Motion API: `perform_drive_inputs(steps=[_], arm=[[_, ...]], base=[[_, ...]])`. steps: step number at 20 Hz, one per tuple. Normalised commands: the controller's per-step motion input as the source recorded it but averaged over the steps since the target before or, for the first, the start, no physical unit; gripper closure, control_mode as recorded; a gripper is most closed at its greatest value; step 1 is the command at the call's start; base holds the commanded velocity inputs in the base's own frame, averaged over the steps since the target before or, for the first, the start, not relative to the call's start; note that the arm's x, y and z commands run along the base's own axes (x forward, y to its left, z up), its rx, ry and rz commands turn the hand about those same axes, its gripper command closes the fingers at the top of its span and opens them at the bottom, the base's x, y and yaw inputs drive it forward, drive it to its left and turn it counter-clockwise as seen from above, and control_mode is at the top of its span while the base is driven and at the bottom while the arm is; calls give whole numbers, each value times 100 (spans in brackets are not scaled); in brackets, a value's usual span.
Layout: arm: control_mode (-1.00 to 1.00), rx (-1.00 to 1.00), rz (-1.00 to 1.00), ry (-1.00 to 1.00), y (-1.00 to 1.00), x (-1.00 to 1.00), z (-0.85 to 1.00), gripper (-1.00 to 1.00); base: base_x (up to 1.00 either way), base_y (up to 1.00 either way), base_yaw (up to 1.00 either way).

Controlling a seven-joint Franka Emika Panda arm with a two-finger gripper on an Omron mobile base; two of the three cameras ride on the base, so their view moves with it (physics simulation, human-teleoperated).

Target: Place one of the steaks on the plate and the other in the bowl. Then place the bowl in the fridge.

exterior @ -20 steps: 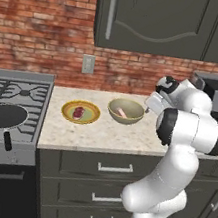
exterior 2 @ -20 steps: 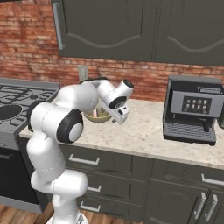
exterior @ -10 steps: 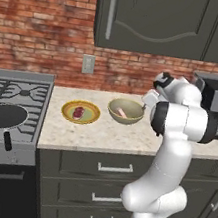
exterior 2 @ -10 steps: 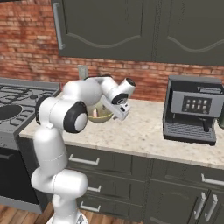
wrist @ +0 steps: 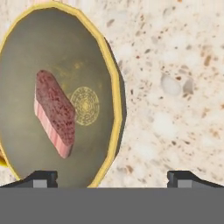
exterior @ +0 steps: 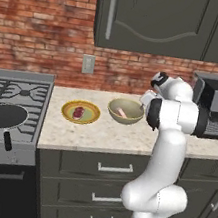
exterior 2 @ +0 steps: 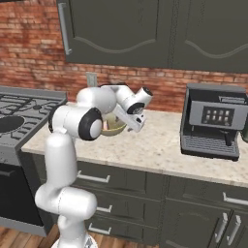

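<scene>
Claw [wrist: 111, 177] wide open and empty over the bowl [wrist: 114, 87], steak [wrist: 53, 111] inside, other steak [exterior: 79, 112] on the plate [exterior: 94, 109]. Best to straddle the near rim squarely, then pinch firmly.

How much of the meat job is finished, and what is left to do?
Both steaks look sorted: one lies on the plate, the other sits in the bowl. Right now the gripper hangs open just over the bowl's rim, holding nothing, likely about to grab it. Left to do: lift the bowl and put it in the fridge.
</scene>
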Motion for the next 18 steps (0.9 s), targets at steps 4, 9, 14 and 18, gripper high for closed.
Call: perform_drive_inputs(steps=[4, 9, 14, 18], arm=[[-100, 0, 0, 0, 0, 57, -17, -100], [-100, 0, 0, 0, 0, 46, -23, -100], [-100, 0, 0, 0, 0, 14, -27, -100], [-100, 0, 3, 0, 2, 1, -18, -100]], base=[[0, 0, 0], [0, 0, 0], [0, 0, 0], [0, 0, 0]])
